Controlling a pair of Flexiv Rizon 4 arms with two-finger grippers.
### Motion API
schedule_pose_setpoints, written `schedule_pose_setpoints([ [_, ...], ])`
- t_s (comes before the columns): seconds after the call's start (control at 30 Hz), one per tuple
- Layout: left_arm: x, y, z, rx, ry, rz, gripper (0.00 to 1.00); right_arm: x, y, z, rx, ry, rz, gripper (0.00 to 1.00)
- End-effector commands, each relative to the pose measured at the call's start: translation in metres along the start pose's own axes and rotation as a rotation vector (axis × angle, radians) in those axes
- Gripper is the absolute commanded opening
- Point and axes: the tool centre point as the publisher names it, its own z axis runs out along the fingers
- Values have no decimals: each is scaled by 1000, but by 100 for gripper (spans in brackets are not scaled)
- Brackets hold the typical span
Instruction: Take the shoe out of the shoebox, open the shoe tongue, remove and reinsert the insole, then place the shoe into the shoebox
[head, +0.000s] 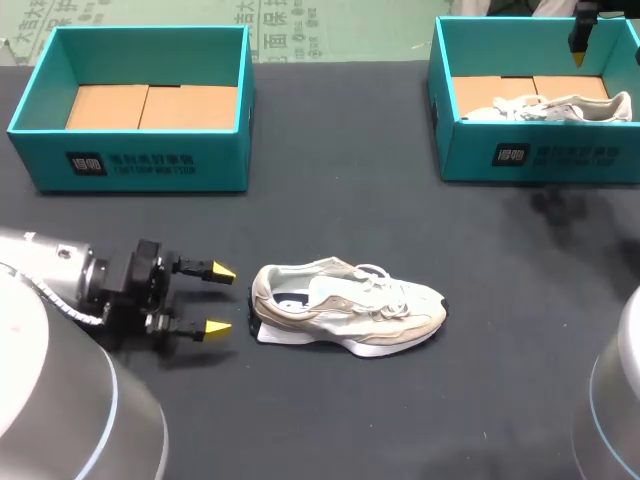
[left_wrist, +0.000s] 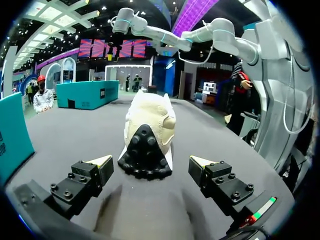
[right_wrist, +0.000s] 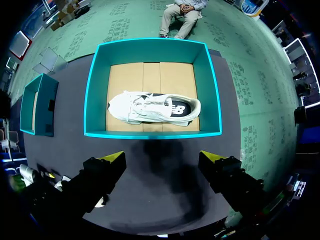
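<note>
- Left fingers (head: 218, 327) stand wide open and hold nothing. Their yellow tips sit just short of the heel of the beige lace-up shoe with a white sole (head: 350, 300).
- This shoe rests sole-down on the dark table (head: 350, 220), heel toward the left fingers (left_wrist: 100, 162) and toe pointing away.
- In the left wrist view, the shoe (left_wrist: 150, 120) lies ahead of and centred between the tips, with no contact. This spread appears set to take the heel from both sides.
- A flat white edge shows under the heel. Whether it is the insole cannot be told.
- Right fingers (right_wrist: 114, 159) are likewise open and empty, high above the teal cardboard shoebox (right_wrist: 95, 90). A second pale shoe (right_wrist: 152, 107) lies in this box. This position probably keeps the right arm out of the working area.
- Another teal shoebox (head: 130, 160) stands open-topped, well beyond the left fingers. It is the likely return point.
- Judged stage: shoe removed, tongue and insole work pending.
</note>
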Motion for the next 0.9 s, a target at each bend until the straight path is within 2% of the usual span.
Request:
schedule_pose_setpoints([
  [0.03,-8,-1,11,-9,21,-37,100,0,0,0,-1,-1,1,100],
  [0.4,-8,-1,11,-9,21,-37,100,0,0,0,-1,-1,1,100],
  [0.57,-12,5,24,33,12,-16,100,0,0,0,-1,-1,1,100],
  [0.9,-15,6,39,16,22,2,100,0,0,0,-1,-1,1,100],
])
